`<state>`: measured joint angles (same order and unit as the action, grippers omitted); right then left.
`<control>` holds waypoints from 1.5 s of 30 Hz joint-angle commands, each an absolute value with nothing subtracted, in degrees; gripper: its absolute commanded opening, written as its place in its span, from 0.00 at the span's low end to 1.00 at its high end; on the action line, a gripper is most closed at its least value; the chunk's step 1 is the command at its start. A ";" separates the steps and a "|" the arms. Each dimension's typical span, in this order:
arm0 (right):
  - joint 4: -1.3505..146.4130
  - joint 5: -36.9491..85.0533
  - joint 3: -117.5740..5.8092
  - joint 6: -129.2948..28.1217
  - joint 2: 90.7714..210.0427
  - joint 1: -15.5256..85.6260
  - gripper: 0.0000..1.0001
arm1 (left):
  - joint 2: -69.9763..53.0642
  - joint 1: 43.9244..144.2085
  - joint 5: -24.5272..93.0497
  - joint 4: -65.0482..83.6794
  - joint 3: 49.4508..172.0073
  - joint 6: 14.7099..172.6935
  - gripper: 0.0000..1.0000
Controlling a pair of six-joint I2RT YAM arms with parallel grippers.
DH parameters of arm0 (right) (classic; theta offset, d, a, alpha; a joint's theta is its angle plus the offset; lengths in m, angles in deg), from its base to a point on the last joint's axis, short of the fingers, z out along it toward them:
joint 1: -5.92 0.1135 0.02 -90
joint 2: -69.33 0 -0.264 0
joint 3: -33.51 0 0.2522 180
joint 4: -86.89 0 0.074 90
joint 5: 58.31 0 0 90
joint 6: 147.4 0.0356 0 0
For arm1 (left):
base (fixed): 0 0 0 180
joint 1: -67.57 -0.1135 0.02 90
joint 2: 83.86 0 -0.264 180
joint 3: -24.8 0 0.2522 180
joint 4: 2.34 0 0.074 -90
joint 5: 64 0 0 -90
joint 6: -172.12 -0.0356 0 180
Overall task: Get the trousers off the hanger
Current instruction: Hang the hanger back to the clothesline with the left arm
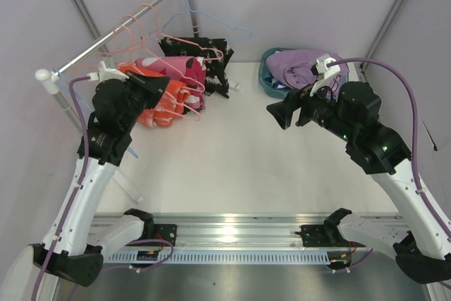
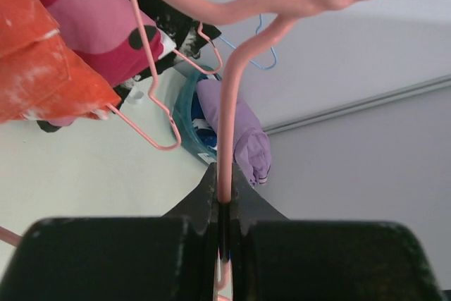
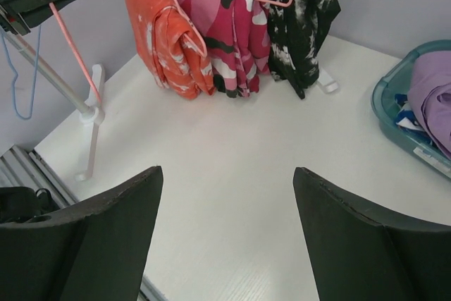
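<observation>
At the left, the left gripper [image 2: 224,204] had its jaws clamped on the thin wire of a pink hanger [image 2: 229,125]; no cloth showed on the stretch in view. Just beside it, under the rail [image 1: 113,37], hung the orange trousers [image 3: 165,40], then the pink-magenta patterned trousers [image 3: 225,33] and the black speckled trousers [image 3: 299,26], each draped over a hanger. They looked light, soft and limp, likely to slide off if pinched at a folded edge low down and drawn sideways while the wire was steadied. The right gripper [image 1: 277,115] hovered over the bench [image 1: 232,160], jaws wide apart and empty. Farthest right, the lavender trousers [image 1: 299,65] lay in a teal basin [image 1: 271,81].
</observation>
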<state>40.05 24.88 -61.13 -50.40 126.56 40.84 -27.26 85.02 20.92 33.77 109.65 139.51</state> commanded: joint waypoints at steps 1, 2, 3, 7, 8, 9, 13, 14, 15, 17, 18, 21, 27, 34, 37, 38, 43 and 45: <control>43.33 24.22 -63.57 -51.16 127.77 39.94 0.81 | -27.26 80.15 29.95 27.95 109.22 138.37 0.00; 43.51 24.05 -63.57 -51.33 128.03 39.76 0.81 | -26.74 79.27 30.83 26.81 109.05 138.28 0.00; 43.77 23.61 -63.57 -51.34 128.21 39.50 0.81 | -26.39 77.52 32.75 26.10 109.14 138.28 0.00; 44.12 23.17 -63.74 -51.78 129.53 39.23 0.80 | -25.24 72.59 35.31 25.13 108.79 139.69 0.00; 43.95 22.99 -64.27 -51.78 130.14 39.15 0.80 | -25.24 71.79 35.40 25.30 108.61 140.73 0.00; 43.77 22.64 -64.45 -51.78 130.41 39.06 0.80 | -25.50 70.65 35.58 24.52 108.26 141.18 0.00; 44.56 22.46 -63.22 -51.86 130.06 39.06 0.80 | -25.24 68.63 35.93 24.16 107.03 144.07 0.00; 44.74 22.38 -62.87 -51.86 129.88 39.06 0.80 | -25.07 68.27 36.19 24.08 107.03 144.43 0.00; 44.82 22.12 -62.52 -51.95 129.80 38.97 0.81 | -24.89 67.75 36.46 23.99 106.94 144.78 0.00; 44.65 21.76 -62.60 -52.39 129.97 38.88 0.80 | -24.10 67.74 37.07 24.34 107.20 146.10 0.00; 44.56 21.67 -62.69 -52.48 129.97 38.88 0.80 | -23.92 67.74 36.90 24.77 107.55 146.45 0.00; 44.48 21.23 -62.69 -53.18 129.97 38.79 0.80 | -24.09 65.65 36.20 25.66 106.94 148.38 0.00; 44.39 20.79 -62.25 -53.71 129.97 38.36 0.81 | -24.89 63.53 36.20 25.31 105.54 150.24 0.00; 43.68 21.14 -62.16 -53.97 129.62 38.00 0.83 | -25.94 62.21 36.72 24.60 103.25 151.20 0.00; 43.60 21.23 -61.99 -53.54 129.53 37.74 0.85 | -27.87 62.29 36.37 24.25 102.81 149.98 0.06; 43.60 21.15 -61.81 -53.45 129.71 37.74 0.86 | -28.83 62.29 36.28 24.51 102.98 148.58 0.17; 43.42 20.27 -61.99 -52.57 130.67 37.48 0.94 | -31.56 63.34 33.83 29.17 106.24 145.06 0.59; 43.59 20.18 -62.16 -52.13 131.37 37.30 0.97 | -33.32 63.96 33.73 29.79 105.89 144.88 0.69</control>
<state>41.99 21.06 -61.68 -52.84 130.78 37.67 -30.13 63.27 34.54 28.92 103.38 146.81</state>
